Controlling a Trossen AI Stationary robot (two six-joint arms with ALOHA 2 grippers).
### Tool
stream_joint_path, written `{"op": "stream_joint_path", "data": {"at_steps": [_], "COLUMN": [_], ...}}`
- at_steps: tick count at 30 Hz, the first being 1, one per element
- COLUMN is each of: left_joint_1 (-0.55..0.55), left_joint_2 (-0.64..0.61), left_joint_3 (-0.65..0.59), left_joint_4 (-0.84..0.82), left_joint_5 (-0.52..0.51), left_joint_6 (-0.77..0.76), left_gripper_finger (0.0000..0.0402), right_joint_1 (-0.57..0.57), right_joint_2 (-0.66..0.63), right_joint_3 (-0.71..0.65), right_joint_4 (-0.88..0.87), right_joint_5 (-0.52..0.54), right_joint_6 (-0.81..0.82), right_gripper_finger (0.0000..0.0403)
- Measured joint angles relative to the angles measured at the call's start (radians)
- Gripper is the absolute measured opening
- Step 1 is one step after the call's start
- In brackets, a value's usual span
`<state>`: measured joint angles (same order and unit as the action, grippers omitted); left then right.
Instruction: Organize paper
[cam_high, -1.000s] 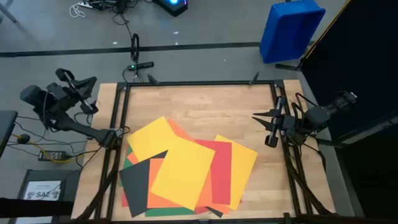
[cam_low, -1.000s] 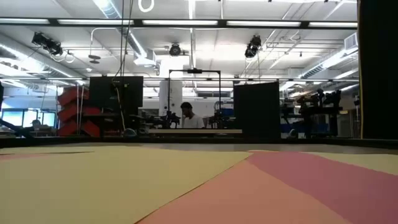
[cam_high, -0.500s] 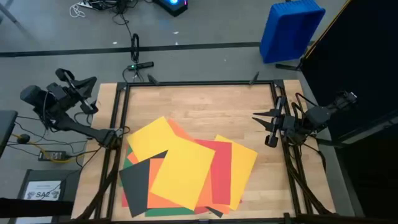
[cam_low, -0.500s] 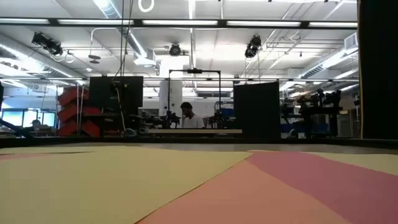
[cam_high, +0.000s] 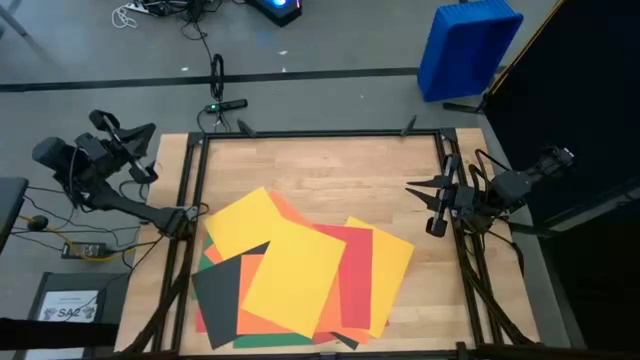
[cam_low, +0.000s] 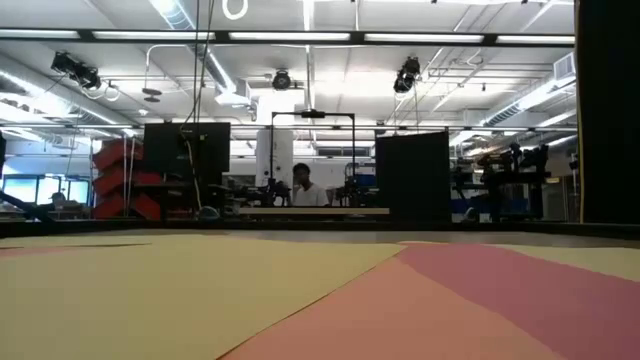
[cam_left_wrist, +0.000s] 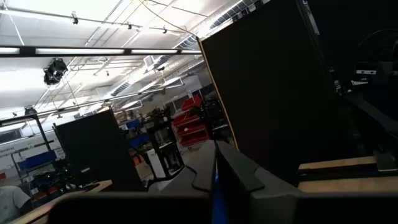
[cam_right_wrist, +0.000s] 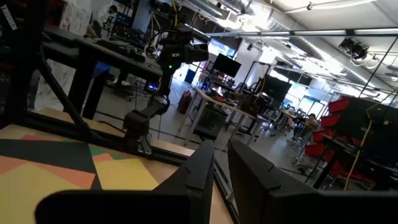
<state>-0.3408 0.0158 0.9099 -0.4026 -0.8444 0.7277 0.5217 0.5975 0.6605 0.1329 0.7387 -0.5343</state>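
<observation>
The paper (cam_high: 300, 275) lies in a loose, crooked heap on the near half of the table (cam_high: 330, 165), so sorting looks unstarted. The left gripper (cam_high: 150, 135), fingers together, waits off the table's left edge; the right gripper (cam_high: 428, 205), fingers nearly together and empty, hangs at the right edge.

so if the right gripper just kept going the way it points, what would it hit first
Probably nothing on the table. The right gripper points level across the table, above the paper, toward the left arm's base at the left rail. That base looks first in line, though depth is unclear.
</observation>
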Motion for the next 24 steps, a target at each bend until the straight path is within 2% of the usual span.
{"op": "stream_joint_path", "data": {"at_steps": [12,24], "left_joint_1": [0.000,0.000], "left_joint_2": [0.000,0.000], "left_joint_3": [0.000,0.000], "left_joint_4": [0.000,0.000], "left_joint_5": [0.000,0.000], "left_joint_6": [0.000,0.000], "left_gripper_finger": [0.0000,0.0000], "right_joint_1": [0.000,0.000], "right_joint_2": [0.000,0.000], "right_joint_3": [0.000,0.000], "right_joint_4": [0.000,0.000], "right_joint_5": [0.000,0.000], "right_joint_6": [0.000,0.000], "right_gripper_finger": [0.0041,0.0025]}}
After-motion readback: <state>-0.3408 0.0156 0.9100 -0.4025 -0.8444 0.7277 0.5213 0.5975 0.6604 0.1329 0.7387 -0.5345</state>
